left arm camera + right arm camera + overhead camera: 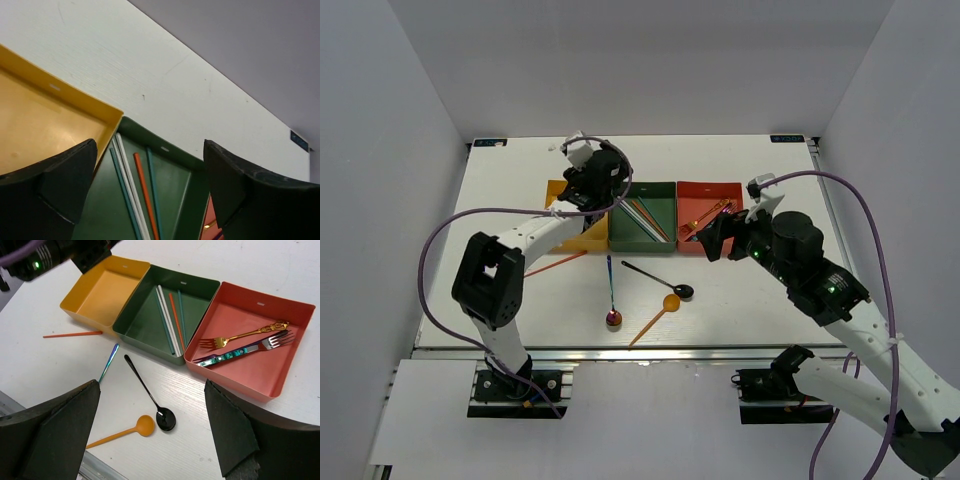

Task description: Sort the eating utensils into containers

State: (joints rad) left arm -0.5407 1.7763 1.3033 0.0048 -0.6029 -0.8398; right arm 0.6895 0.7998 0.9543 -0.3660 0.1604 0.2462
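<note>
My left gripper [149, 150] hangs over the seam between the yellow tray [35, 115] and green tray [180, 185], fingers wide apart, holding nothing. My right gripper [150, 390] is likewise spread and empty above the counter [50, 365]. Chopsticks [167, 320] lie in the green tray and three forks [240, 335] in the red tray [260, 375]. On the counter lie a black spoon [150, 395], an orange spoon [120, 432], a purple spoon [610, 285] and an orange chopstick [72, 334].

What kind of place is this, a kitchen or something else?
Most likely a robotics lab test cell, not a kitchen: a white table boxed in by grey panels, a left arm and right arm bolted at its near edge, and a yellow tray, green tray and red tray.
</note>
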